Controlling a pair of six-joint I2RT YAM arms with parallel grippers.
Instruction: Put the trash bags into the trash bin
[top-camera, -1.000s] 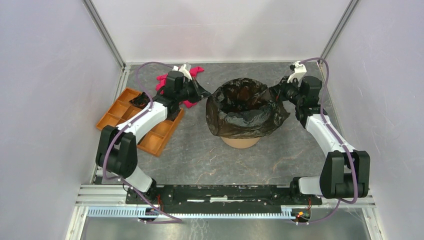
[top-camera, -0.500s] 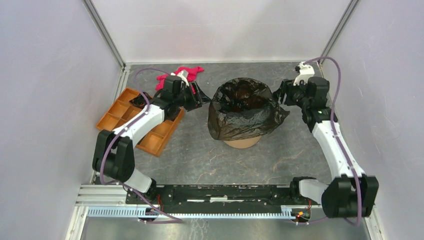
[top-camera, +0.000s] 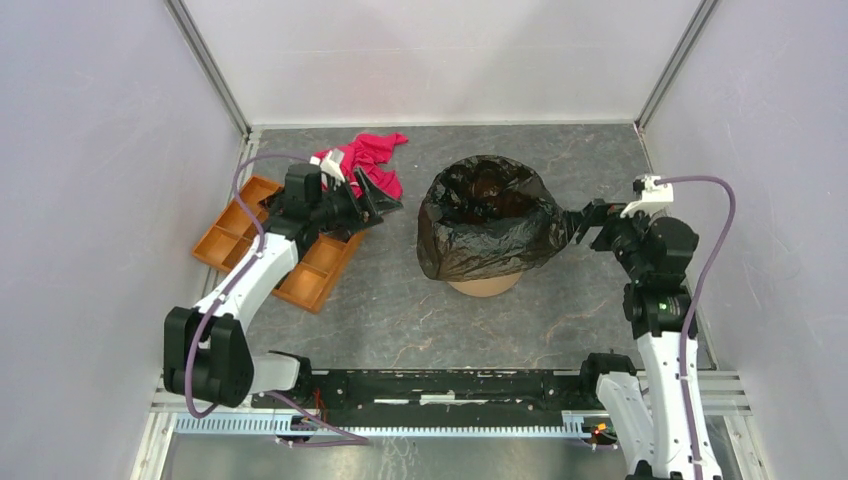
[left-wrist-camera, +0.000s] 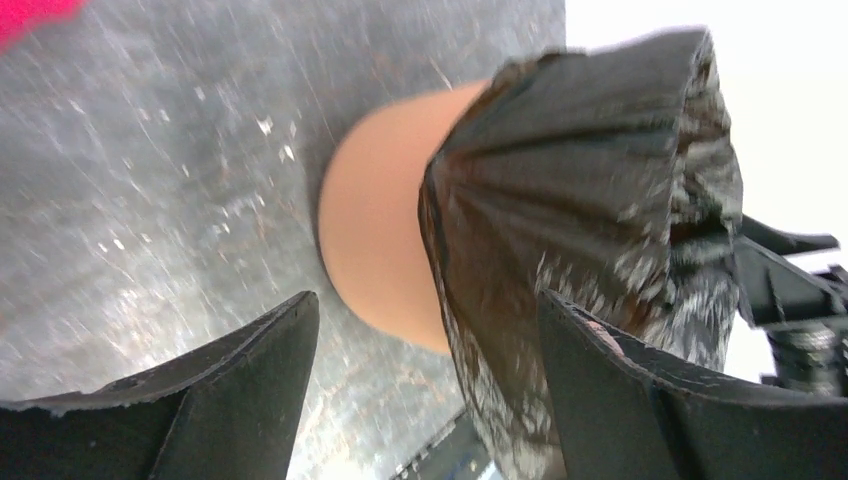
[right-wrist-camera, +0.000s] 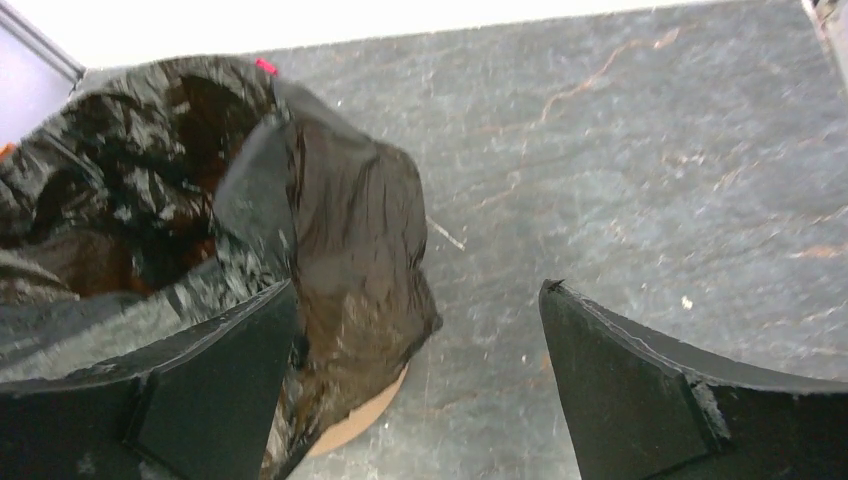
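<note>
Top external view: at the far left a flat orange tray (top-camera: 225, 238) with square compartments lies skewed beside the left rail, partly hidden under the left arm. The left pincer (top-camera: 385, 205) is spread and empty, just on the near side of a crumpled pink-red cloth (top-camera: 365, 160). Bare, stone-patterned bench (top-camera: 380, 300) separates it from the trash bin (top-camera: 483, 286). The bin stands mid-bench. A creased, shiny black trash bag (top-camera: 490, 235) lines it and folds down over the rim, so only the smooth terracotta base shows. The inside is too dark to make out. The right pincer (top-camera: 578, 227), spread and holding nothing, sits just beside the bag's right flap; whether they touch is unclear. Open bench lies nearer and to the right.
</note>
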